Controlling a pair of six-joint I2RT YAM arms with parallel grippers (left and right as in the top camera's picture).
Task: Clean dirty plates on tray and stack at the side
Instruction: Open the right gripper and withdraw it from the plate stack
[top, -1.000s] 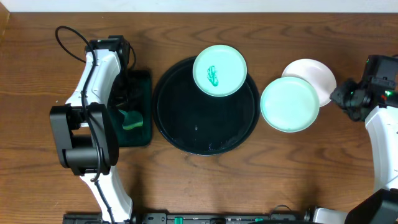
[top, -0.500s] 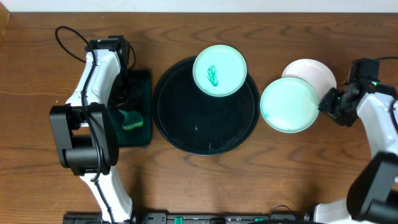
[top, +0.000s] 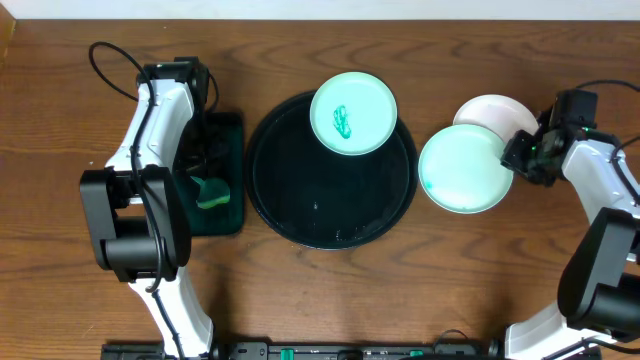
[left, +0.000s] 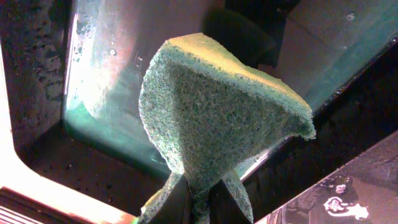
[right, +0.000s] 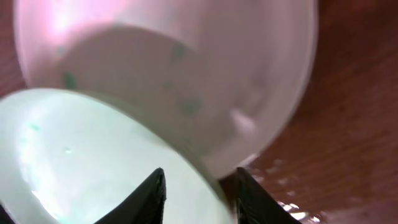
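The left arm (top: 150, 120) reaches toward the far side and folds back down. The left claw (left: 198, 196) points downward and is closed tight on a green sponge (left: 211, 112). The right arm (top: 605, 190) is bent inward. The right claw (right: 199, 180) is held low and points left, with its two fingers standing apart.

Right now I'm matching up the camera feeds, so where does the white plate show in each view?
Overhead: the white plate sits at the right, its lower left edge under the pale turquoise plate.
Left wrist: not in it.
Right wrist: it fills the upper part of the picture.
Shared landmark: the pale turquoise plate overlapping it, lower left in the right wrist view too.
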